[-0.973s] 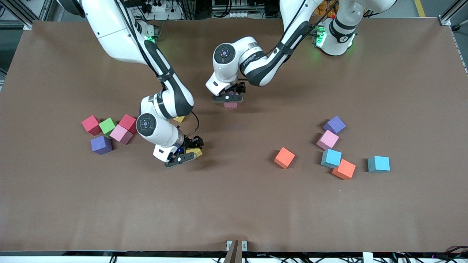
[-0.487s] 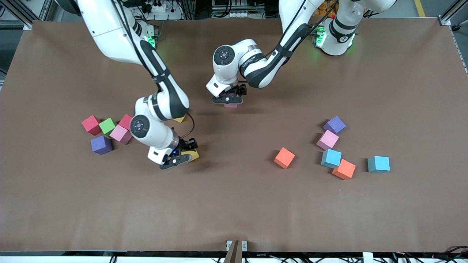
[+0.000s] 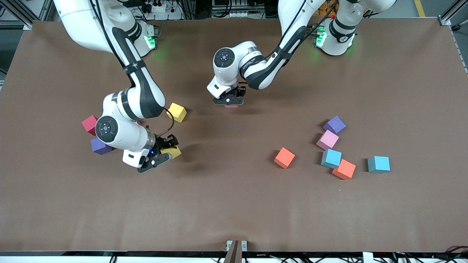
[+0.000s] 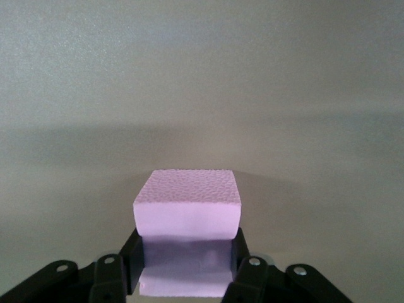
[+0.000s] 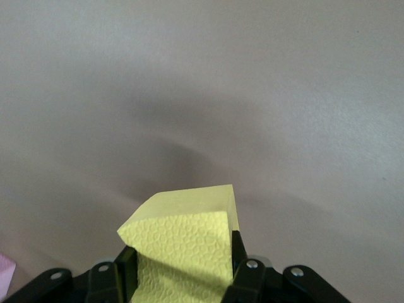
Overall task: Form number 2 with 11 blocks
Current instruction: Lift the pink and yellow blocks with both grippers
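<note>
My right gripper [image 3: 161,156] is shut on a yellow block [image 3: 172,151], which sits tilted between its fingers [image 5: 183,262] a little above the table. A second yellow block [image 3: 177,111] lies on the table farther from the front camera. My left gripper [image 3: 229,102] is down at the table's middle, toward the robots' bases, closing on a pink block [image 3: 231,106] that rests on the surface. In the left wrist view both fingers are close to the sides of this pink block [image 4: 187,196]. The number 2 is out of view.
A red block [image 3: 89,124] and a purple block [image 3: 98,146] peek out beside the right arm, which hides what lies between them. Toward the left arm's end lie a purple block [image 3: 335,124], a pink block [image 3: 327,139], two light blue blocks [image 3: 331,157] and two orange blocks [image 3: 284,157].
My right arm has carried its yellow block toward the right arm's end, uncovering the second yellow block and hiding the green and pink ones. My left gripper is closing on the pink block.
</note>
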